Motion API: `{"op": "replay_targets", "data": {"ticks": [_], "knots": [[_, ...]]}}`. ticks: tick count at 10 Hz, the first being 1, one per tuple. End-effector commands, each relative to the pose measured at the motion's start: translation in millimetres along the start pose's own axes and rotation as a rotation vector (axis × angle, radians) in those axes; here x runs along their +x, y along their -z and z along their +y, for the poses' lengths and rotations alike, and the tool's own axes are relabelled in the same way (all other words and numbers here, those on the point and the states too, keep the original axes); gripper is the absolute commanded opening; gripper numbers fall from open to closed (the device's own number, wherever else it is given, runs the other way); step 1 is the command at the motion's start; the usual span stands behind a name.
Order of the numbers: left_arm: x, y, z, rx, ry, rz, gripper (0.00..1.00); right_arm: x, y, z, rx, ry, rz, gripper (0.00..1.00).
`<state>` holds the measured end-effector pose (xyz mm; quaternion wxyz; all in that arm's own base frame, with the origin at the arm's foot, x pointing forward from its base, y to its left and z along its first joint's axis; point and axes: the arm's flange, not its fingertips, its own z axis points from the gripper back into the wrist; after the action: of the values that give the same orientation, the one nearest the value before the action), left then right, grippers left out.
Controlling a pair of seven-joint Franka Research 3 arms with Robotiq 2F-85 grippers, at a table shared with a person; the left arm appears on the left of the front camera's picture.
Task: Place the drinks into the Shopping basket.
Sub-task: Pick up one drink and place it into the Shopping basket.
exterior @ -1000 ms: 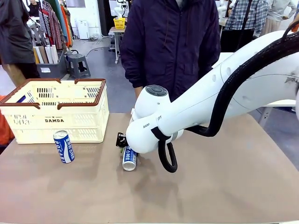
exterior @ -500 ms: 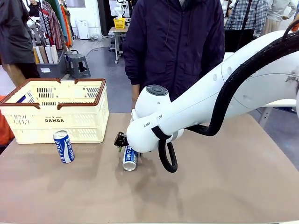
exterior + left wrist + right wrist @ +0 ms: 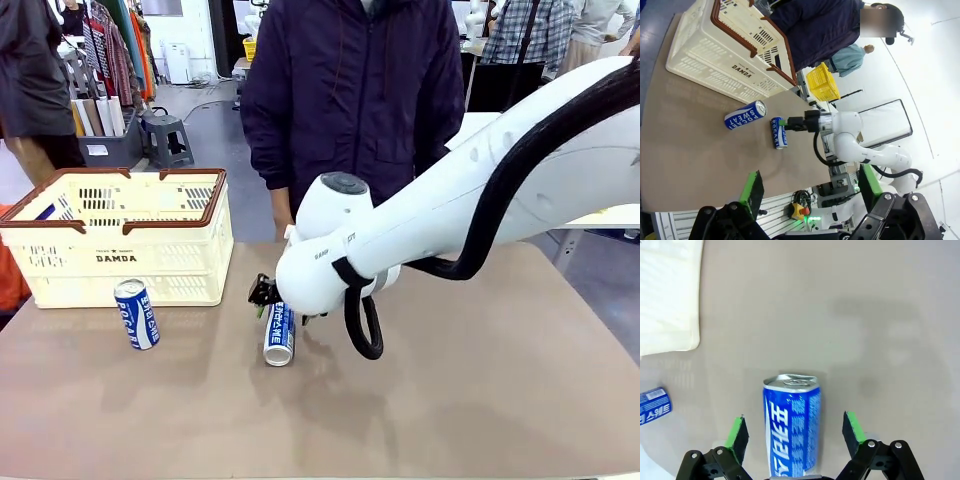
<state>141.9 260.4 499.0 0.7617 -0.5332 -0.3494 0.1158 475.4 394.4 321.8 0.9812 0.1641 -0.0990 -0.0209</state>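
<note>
A blue-and-white can (image 3: 279,333) lies on the tan table, its dented silver top facing away in the right wrist view. My right gripper (image 3: 795,432) is open, its green pads (image 3: 737,432) standing clear of both sides of this can (image 3: 791,425). From the front, that gripper (image 3: 268,293) is at the can's far end. A second blue-and-white can (image 3: 136,314) sits in front of the cream Shopping basket (image 3: 120,240) with the brown rim. My left gripper (image 3: 810,187) hangs open high above the table, with nothing between its fingers.
A person in a dark jacket (image 3: 350,90) stands at the table's far edge behind the right arm (image 3: 450,220). A yellow mesh basket (image 3: 822,82) sits farther off on another table. Bare tabletop (image 3: 480,380) stretches to the right and front.
The right arm has shifted slightly up and to the right. Its gripper has opened around the lying can, which has barely moved. The person has stepped a little to the left.
</note>
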Motion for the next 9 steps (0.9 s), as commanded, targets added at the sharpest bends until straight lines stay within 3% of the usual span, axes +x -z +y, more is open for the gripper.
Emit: {"op": "replay_targets", "data": {"ticks": [1,3,5,6,7,9], "knots": [[-0.5,-1.9,-0.7,-0.015,0.018,-0.015,1.0,0.2,-90.0,-51.0,0.115,0.052,0.027,1.0],[-0.5,-1.9,-0.7,-0.015,0.018,-0.015,1.0,-4.1,-178.5,-120.5,0.395,0.163,0.084,1.0],[-0.5,-1.9,-0.7,-0.015,0.018,-0.015,1.0,-27.3,-231.9,-207.6,0.586,0.268,0.136,1.0],[-0.5,-1.9,-0.7,-0.015,0.018,-0.015,1.0,-45.0,-257.0,-255.5,0.776,0.284,0.153,1.0],[-0.5,-1.9,-0.7,-0.015,0.018,-0.015,1.0,-56.2,-269.5,-287.5,0.84,0.328,0.12,1.0],[-0.5,-1.9,-0.7,-0.015,0.018,-0.015,1.0,-72.6,-267.7,-324.1,0.895,0.344,0.15,1.0]]}}
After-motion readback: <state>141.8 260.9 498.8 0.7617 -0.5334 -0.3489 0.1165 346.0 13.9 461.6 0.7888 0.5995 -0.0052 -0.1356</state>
